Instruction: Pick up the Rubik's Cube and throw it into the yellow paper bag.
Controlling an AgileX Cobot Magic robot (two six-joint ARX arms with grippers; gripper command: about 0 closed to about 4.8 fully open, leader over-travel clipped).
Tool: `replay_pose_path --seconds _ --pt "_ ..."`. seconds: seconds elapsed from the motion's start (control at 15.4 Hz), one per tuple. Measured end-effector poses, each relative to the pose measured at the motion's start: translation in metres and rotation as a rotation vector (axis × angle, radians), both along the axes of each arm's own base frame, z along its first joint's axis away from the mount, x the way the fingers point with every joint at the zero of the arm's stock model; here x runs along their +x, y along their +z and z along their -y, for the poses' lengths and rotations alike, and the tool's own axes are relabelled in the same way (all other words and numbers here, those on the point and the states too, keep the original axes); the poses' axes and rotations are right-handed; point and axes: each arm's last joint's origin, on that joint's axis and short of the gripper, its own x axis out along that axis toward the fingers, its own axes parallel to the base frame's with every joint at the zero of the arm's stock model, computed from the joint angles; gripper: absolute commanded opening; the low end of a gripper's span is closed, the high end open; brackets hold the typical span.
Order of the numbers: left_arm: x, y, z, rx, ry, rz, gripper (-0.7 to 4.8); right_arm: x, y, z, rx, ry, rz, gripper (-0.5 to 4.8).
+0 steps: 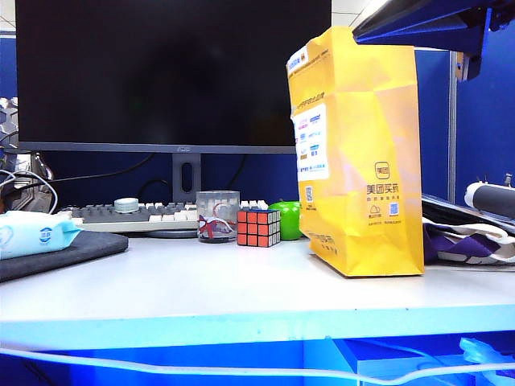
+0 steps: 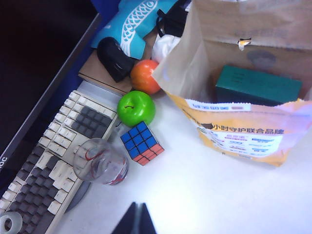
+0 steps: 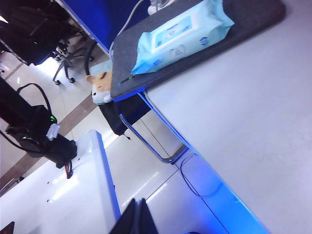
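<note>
The Rubik's Cube [image 1: 258,227] stands on the white table [image 1: 201,289] between a glass cup and a green apple, red face toward the exterior camera. In the left wrist view the Rubik's Cube [image 2: 141,143] shows its blue face upward. The yellow paper bag [image 1: 362,161] stands upright just right of it, and the left wrist view looks into the yellow paper bag [image 2: 243,134] through its open mouth. My left gripper [image 2: 136,215] is shut and empty, above bare table short of the cube. My right gripper [image 3: 138,213] is shut and empty, high above the table by the top of the yellow paper bag.
A glass cup [image 2: 101,162], green apple [image 2: 136,108] and orange fruit [image 2: 145,76] crowd the cube. A keyboard [image 2: 53,161] and monitor [image 1: 173,72] stand behind. A teal box [image 2: 258,85] lies inside the bag. A wipes pack [image 3: 180,34] rests on a dark pad.
</note>
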Motion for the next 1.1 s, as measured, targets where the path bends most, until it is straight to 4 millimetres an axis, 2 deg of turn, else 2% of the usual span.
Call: replay_pose_path --seconds 0.06,0.13,0.19,0.26,0.32,0.39,0.52,0.71,0.84,0.97,1.1 --pt "0.000 0.000 0.000 0.000 -0.001 0.000 0.02 0.000 0.000 0.000 -0.003 -0.004 0.001 -0.01" --pt "0.002 -0.002 0.001 0.000 0.000 -0.001 0.44 0.000 0.000 0.000 -0.006 -0.008 0.002 -0.01" --pt "0.008 -0.006 0.002 -0.002 -0.001 -0.011 1.13 0.000 0.000 0.000 -0.009 -0.013 0.002 -0.01" --pt "0.017 -0.014 0.003 -0.017 -0.008 -0.041 2.32 0.001 0.000 0.000 -0.013 -0.020 0.004 -0.01" --pt "0.035 -0.031 0.006 -0.041 -0.046 -0.102 3.43 0.001 -0.001 0.000 -0.027 -0.040 0.006 -0.01" --pt "0.047 -0.046 0.009 -0.016 -0.072 -0.123 3.91 0.002 -0.001 0.001 -0.039 -0.060 0.006 -0.01" --pt "0.062 -0.074 0.020 0.141 -0.173 -0.089 4.00 0.002 -0.001 0.001 -0.049 -0.083 -0.006 -0.01" --pt "0.086 -0.118 0.030 0.489 -0.385 0.036 3.99 0.001 -0.002 0.001 -0.049 -0.091 -0.040 -0.01" --pt "0.104 -0.130 0.022 0.527 -0.379 0.074 4.00 -0.002 -0.007 0.002 -0.068 -0.091 -0.105 -0.01" --pt "0.114 -0.131 0.016 0.501 -0.364 0.117 4.01 -0.003 -0.008 0.003 -0.075 -0.090 -0.127 -0.01" --pt "0.121 -0.136 0.028 0.480 -0.425 0.203 4.04 -0.002 -0.007 0.002 -0.069 -0.090 -0.109 -0.01"
